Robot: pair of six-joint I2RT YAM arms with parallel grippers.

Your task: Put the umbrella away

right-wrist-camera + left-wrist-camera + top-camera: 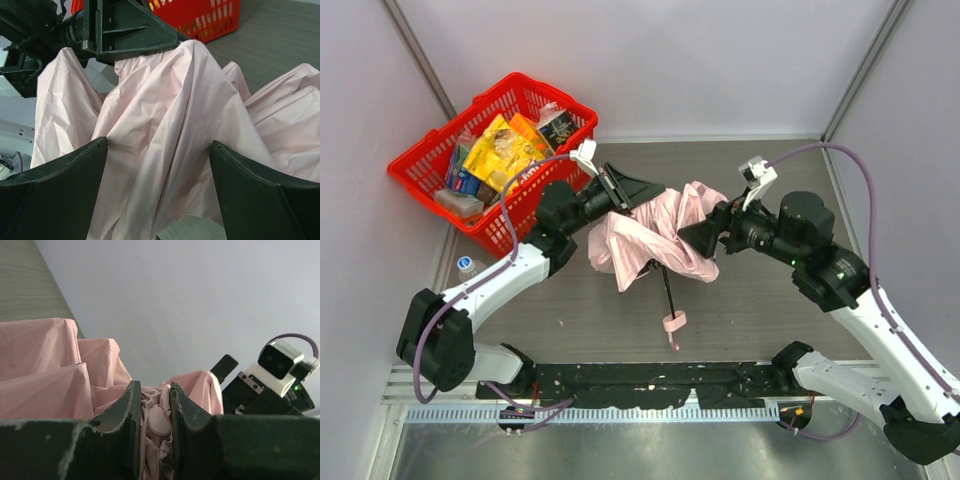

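The pale pink umbrella (645,238) hangs crumpled above the table between both arms, its black shaft (667,288) slanting down to the small pink handle (674,322) on the tabletop. My left gripper (658,196) comes in from the left and is shut on the top of the umbrella (45,375). In the left wrist view, bunched cloth and a small round pink cap (159,421) sit between the left gripper's (152,386) jaws. My right gripper (702,238) stands wide open at the canopy's right side, with loose folds (165,125) draped between its fingers (65,172).
A red basket (455,118) full of packaged goods stands at the back left, close behind the left arm; it also shows in the right wrist view (210,20). A small clear bottle (468,265) stands by the left wall. Pale walls enclose the table on three sides.
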